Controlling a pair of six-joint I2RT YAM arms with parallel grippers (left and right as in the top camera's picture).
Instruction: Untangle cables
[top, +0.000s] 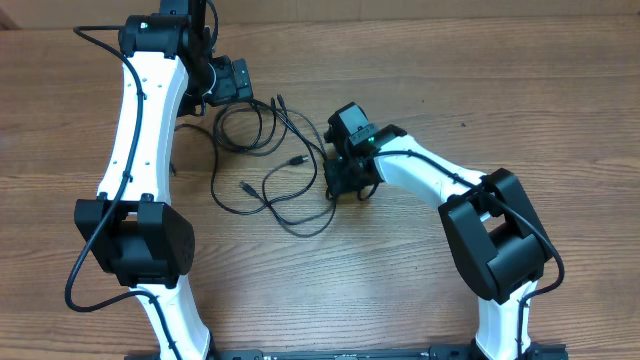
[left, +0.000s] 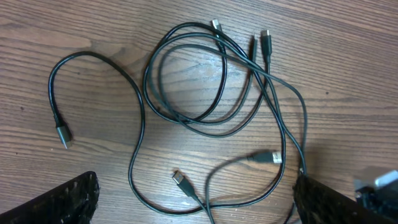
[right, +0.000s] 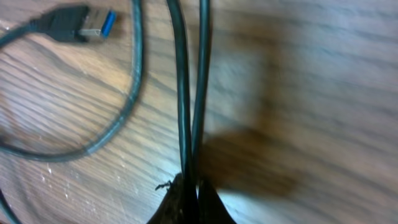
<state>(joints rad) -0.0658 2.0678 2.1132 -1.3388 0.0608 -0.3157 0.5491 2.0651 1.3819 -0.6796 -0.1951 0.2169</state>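
The cables (top: 297, 159) are thin black cords lying in overlapping loops on the wooden table between the two arms. In the left wrist view the cables (left: 143, 115) spread out below, several small plug ends showing. My left gripper (top: 232, 80) hovers at the far edge of the tangle; its jaws (left: 196, 191) stand wide open with nothing between them. My right gripper (top: 345, 185) is down at the right side of the tangle. In its wrist view, two strands of the cables (right: 183, 93) run straight into its shut fingertips (right: 189, 193).
A silver plug with a blue insert (right: 94, 25) lies just left of the gripped strands. One cord end with a grey plug (left: 63, 135) lies apart at the left. Bare wooden tabletop (top: 420, 290) surrounds the tangle.
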